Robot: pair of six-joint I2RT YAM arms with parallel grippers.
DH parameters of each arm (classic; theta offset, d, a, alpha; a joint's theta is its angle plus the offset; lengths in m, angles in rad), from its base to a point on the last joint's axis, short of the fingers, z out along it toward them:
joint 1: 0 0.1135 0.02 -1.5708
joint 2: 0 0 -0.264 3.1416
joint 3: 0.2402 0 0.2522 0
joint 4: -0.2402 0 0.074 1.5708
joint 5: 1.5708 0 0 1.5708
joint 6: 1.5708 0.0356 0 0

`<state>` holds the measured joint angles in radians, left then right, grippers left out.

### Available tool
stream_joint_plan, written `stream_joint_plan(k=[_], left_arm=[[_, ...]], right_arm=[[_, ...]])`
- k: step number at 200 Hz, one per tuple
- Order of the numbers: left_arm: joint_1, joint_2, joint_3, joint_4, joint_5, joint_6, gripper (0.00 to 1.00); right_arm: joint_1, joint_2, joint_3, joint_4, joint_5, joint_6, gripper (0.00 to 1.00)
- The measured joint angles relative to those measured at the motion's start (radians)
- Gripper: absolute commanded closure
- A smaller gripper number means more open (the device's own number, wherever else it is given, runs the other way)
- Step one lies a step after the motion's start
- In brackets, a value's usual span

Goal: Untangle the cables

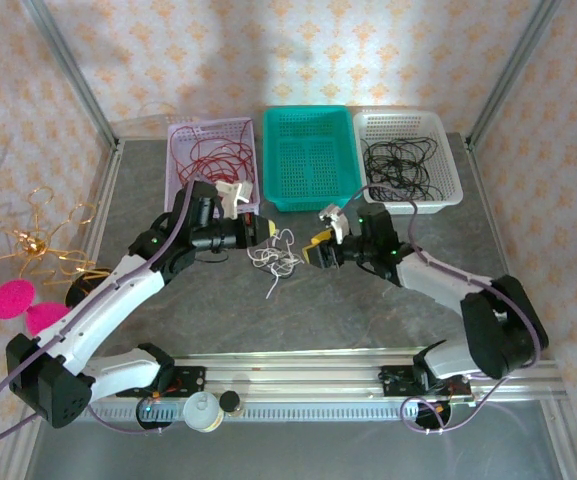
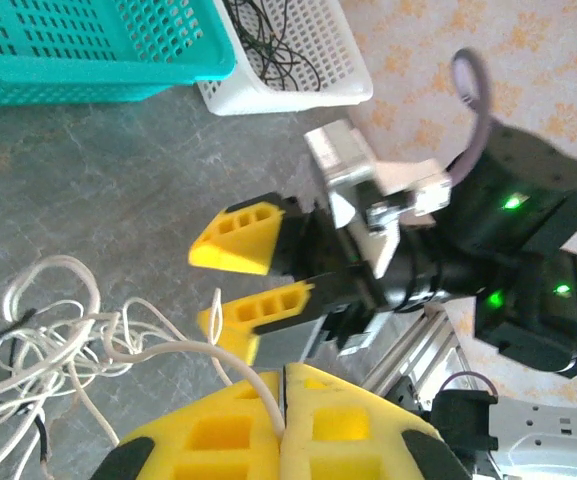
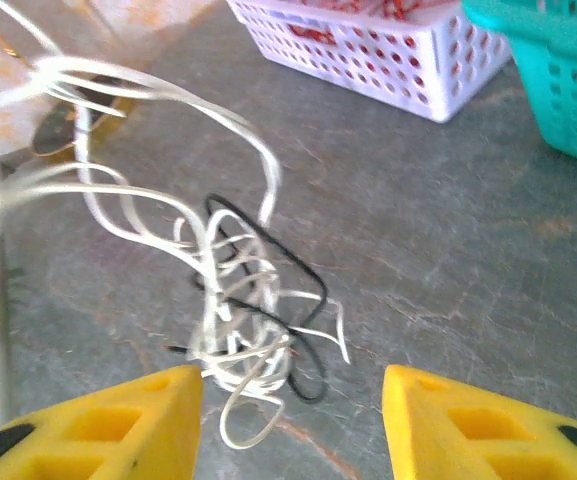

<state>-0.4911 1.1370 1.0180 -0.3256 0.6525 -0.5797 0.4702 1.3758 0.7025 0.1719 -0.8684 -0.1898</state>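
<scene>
Found cables [image 1: 276, 258] clumped mid-bench [image 1: 388, 320], btwn the two hands and just in front of teal basket [image 1: 308, 155]. Mostly cream-white strands, w/ one thin black strand looped thru the lower part of the clump.

Saw left hand [image 2: 283, 425] clamped tight on one white strand: yellow pads pressed together, strand rising from the pile straight into the seam. Noted rest of clump lying loose on bench, some loops lifted off the surface.

Saw right hand [image 3: 293, 425] standing wide, nothing btwn its yellow fingers. Clump lay just ahead of the tips. One white loop sat close to the finger at left in the wrist view; couldn't tell if touching.

Faced each other across the clump, tips near but apart.

Spotted 3 baskets in a row at far edge of bench: lilac basket [image 1: 208, 135] w/ red wires, teal in the ctr, white basket [image 1: 408, 125] w/ black wires.

Off to the left of the bench: gold wire ornament [image 1: 28, 240] and pink discs [image 1: 13, 298].
</scene>
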Motion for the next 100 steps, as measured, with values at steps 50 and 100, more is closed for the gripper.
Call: stream_joint_plan(k=[50, 100], left_arm=[[0.000, -0.001, -0.031, 0.011, 0.040, 0.004, 1.00], [0.000, 0.000, -0.053, -0.004, 0.148, 0.076, 1.00]], right_arm=[[-0.003, -0.105, 0.015, -0.097, -0.063, -0.012, 0.46], [-0.009, -0.037, 0.140, -0.048, -0.135, 0.014, 0.48]])
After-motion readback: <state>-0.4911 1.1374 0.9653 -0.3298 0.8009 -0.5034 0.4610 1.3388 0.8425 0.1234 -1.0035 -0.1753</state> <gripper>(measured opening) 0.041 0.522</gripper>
